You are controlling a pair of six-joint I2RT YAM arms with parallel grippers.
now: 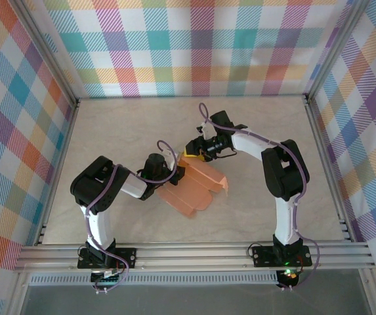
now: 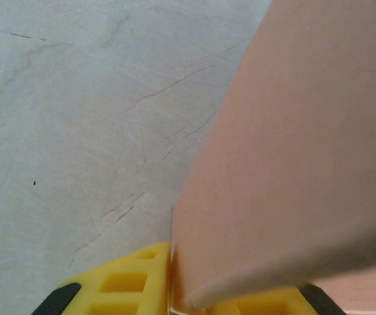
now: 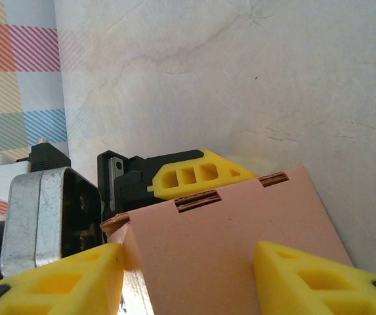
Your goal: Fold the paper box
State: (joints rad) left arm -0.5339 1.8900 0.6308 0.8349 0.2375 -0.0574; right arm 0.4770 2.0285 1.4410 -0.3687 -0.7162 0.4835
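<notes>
1. Yellow fingers (image 3: 56,282) of the right claw (image 3: 189,256) are closest in its wrist view. They're spread wide, with a panel of the paper box (image 3: 227,262) between them.
2. Left-side fingertip touches a folded-up edge of the card. Right-side one sits over the panel face. Jaws stand apart, no pinch visible.
3. Two narrow slots (image 3: 197,201) run along the panel's far edge.
4. Left claw (image 2: 207,292): salmon-orange card stands up between its yellow fingers and fills the right half of its wrist view. Can't tell whether it's clamped on the card or slack around it.
5. From the right wrist, one finger of the left claw shows just behind the panel's far edge, black-and-metal body beside it.
6. Top view: box lies mid-table (image 1: 128,125) between the two arms, part-folded. Flat notched flaps point near-right, and there's a raised edge on its right side.
7. Both claws meet at the box's far-left corner. Left one comes in from the left, right one from the far right.
8. Table is pale and marbled, with plaid walls (image 1: 188,46) on three sides.
</notes>
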